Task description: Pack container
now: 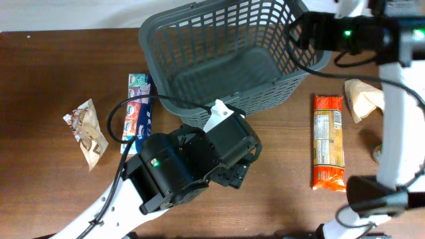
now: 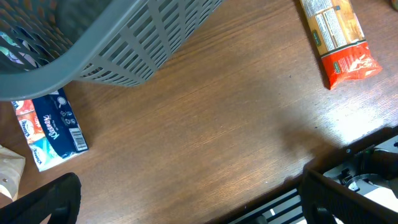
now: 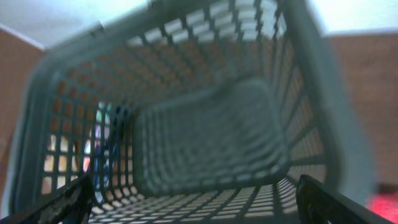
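A: Where's your basket (image 1: 166,60)?
B: On the table (image 1: 40,79), tissue pack (image 1: 137,109) just left of it. Your right gripper (image 3: 196,186) hovers over it, fingers spread wide, empty. Your left gripper (image 2: 186,186), before its near wall, gapes too, holding nothing.

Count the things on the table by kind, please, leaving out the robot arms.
Basket: 1
Tissue pack: 1
Long orange packet: 1
Small tan packets, one far left, one far right: 2
Small round item, far right: 1
Total: 6

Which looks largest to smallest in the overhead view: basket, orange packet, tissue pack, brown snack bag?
1. basket
2. orange packet
3. tissue pack and brown snack bag: look alike, not ranked
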Controlling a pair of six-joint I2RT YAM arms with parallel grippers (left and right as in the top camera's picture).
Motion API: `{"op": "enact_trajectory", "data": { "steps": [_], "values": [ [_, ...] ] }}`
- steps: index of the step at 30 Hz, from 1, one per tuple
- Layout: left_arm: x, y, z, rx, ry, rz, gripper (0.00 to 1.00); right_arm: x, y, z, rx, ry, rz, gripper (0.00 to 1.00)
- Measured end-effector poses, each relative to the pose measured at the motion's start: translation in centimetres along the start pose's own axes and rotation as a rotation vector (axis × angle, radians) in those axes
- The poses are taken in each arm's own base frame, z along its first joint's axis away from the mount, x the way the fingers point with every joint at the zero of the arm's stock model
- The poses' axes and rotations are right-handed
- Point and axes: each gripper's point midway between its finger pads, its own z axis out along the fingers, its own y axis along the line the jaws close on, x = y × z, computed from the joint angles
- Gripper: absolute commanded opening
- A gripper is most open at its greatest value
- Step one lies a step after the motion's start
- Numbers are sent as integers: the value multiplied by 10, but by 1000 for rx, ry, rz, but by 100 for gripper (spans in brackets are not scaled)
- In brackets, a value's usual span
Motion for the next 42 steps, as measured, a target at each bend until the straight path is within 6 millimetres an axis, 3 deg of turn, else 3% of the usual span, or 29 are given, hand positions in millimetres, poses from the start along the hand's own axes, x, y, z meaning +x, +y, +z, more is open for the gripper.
{"op": "enact_trajectory", "data": {
  "steps": [1, 3, 5, 7, 8, 10, 11, 22, 29, 33, 38, 42],
  "values": [
    [0, 0, 0, 0, 0, 0, 99, 2, 0, 6, -6, 17, -4, 80],
    [-1, 0, 0, 1, -2, -1, 99, 12, 1, 19, -17, 72, -27, 49],
    [-1, -1, 0, 2, -4, -1, 99, 18, 6, 25, -26, 98, -41, 26],
    [-1, 0, 0, 2, -4, -1, 96, 22, 13, 30, -31, 114, -66, 14],
    [-1, -1, 0, 2, -4, -2, 81, 23, 15, 31, -30, 117, -81, 10],
    [-1, -1, 0, 3, -4, -6, 20, 24, 18, 32, -22, 120, -95, 4],
    [-1, -2, 0, 7, -5, -9, 2, 24, 17, 33, -13, 123, -97, 4],
    [-23, -14, -1, 60, -92, -40, 2, 22, -25, 29, 243, 116, -69, 4],
    [-20, -13, 2, 51, -68, -122, 2, 22, -33, 27, 290, 113, -70, 4],
    [-18, -17, 19, 23, -22, -145, 2, 26, -35, 26, 300, 130, -66, 4],
    [-12, -25, 55, -33, 67, -142, 2, 28, -35, 25, 302, 140, -64, 4],
    [-10, -26, 64, -50, 91, -138, 2, 29, -36, 27, 299, 145, -63, 4]
  ]
}}
